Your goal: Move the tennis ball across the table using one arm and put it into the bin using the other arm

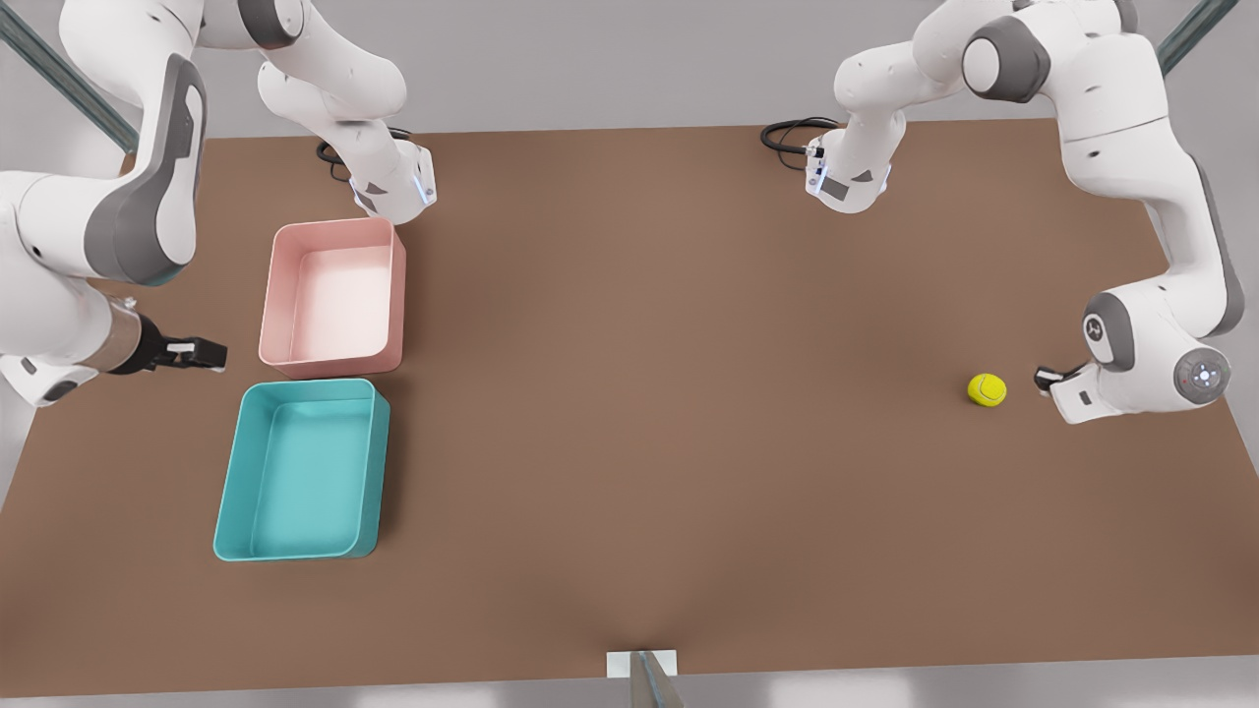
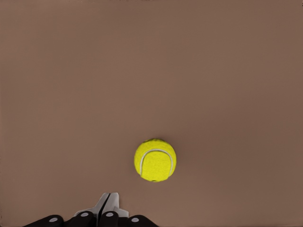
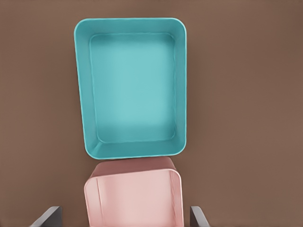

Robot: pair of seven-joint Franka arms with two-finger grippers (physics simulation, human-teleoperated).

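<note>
Front view: the ball (image 1: 987, 389) lies on the table (image 1: 669, 413) near the front view's right edge, just beside the left gripper (image 1: 1045, 378) but apart from it. At the front view's left, the right gripper (image 1: 202, 353) hangs beside the pink tray (image 1: 333, 296), with the bin (image 1: 302, 469) next to that tray.

Left wrist view: the ball (image 2: 155, 160) sits free ahead of the gripper (image 2: 105, 208), whose 2 fingers are pressed together.

Right wrist view: the bin (image 3: 132, 87) and pink tray (image 3: 134, 196) lie below; the right gripper's fingers (image 3: 46, 218) are spread wide.
</note>
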